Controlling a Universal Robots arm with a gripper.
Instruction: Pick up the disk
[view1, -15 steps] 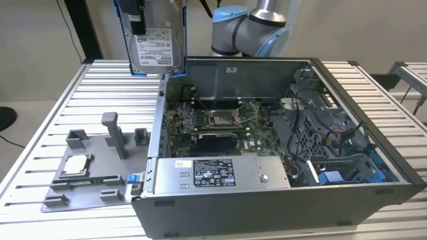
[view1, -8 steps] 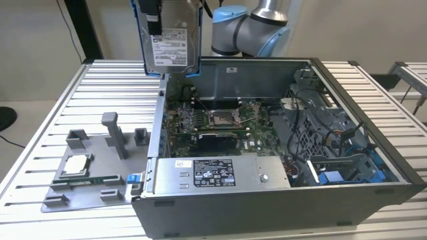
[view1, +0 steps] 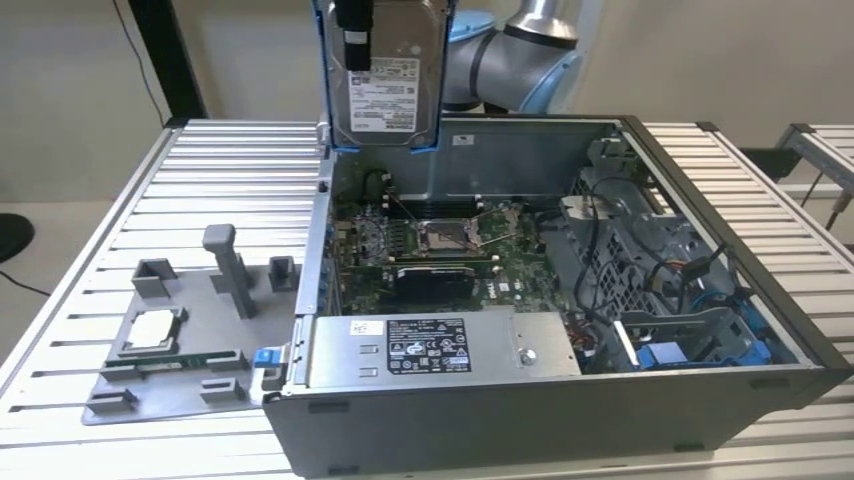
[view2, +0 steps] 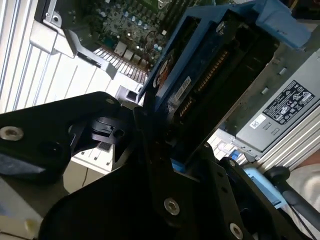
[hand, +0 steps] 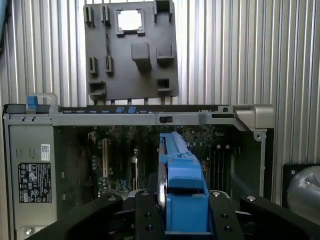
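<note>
The disk (view1: 387, 85), silver-grey with a white label and blue side rails, hangs upright in the air above the back wall of the open computer case (view1: 534, 420). A black finger (view1: 354, 35) of my gripper lies against its upper face. In the first wrist view the disk (hand: 182, 185) stands edge-on, blue frame toward the camera, clamped in my gripper (hand: 184, 217). The second wrist view shows the disk (view2: 200, 85) gripped at its near end by the black fingers (view2: 150, 145). My gripper is shut on it.
Below lies the case's motherboard (view1: 427, 250), a grey labelled power supply box (view1: 441, 345) at the front and a drive cage with blue parts (view1: 694, 340) on the exterior view's right. A grey fixture plate (view1: 180, 345) holding a small square chip (view1: 150, 330) rests on the slatted table (view1: 80, 260).
</note>
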